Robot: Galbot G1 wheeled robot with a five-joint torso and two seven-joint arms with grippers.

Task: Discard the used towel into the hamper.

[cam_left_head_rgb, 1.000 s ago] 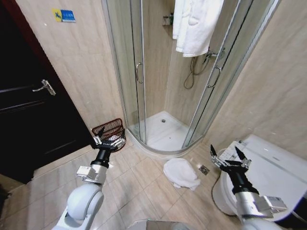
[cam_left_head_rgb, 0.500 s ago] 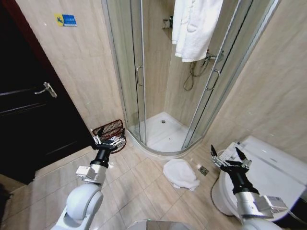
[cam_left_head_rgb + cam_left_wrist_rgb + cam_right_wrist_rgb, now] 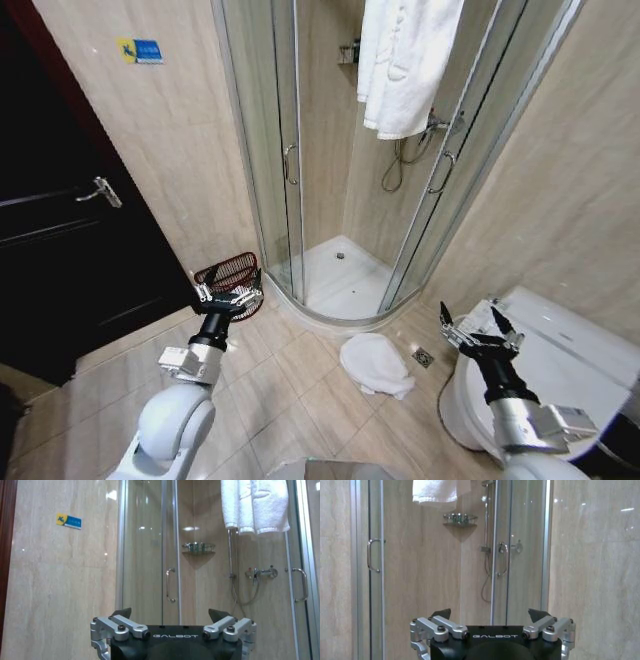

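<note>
— On the floor tiles between the shower tray [image 3: 340, 280] and the toilet [image 3: 560, 360], what do you see?

— My target, the used towel [image 3: 375, 363], a white crumpled heap. It has no clear heading; its long axis runs roughly from the shower side toward me, and nothing touches it.

— What changed in the last second?

— Only my view. The whole scene has slid slightly across the head camera, so I judge my base or head is turning. The towel and the hamper [image 3: 229, 280] keep their places on the floor, so the task hasn't begun: no reach yet.

— And the hamper?

— It stands by the wall left of the shower door, mouth tilted toward me, well apart from the towel.

— Your grippers?

— My left gripper [image 3: 228, 292] hovers just in front of the hamper, jaws spread wide, empty. My right gripper [image 3: 478, 328] hangs before the toilet, equally wide and empty.
</note>
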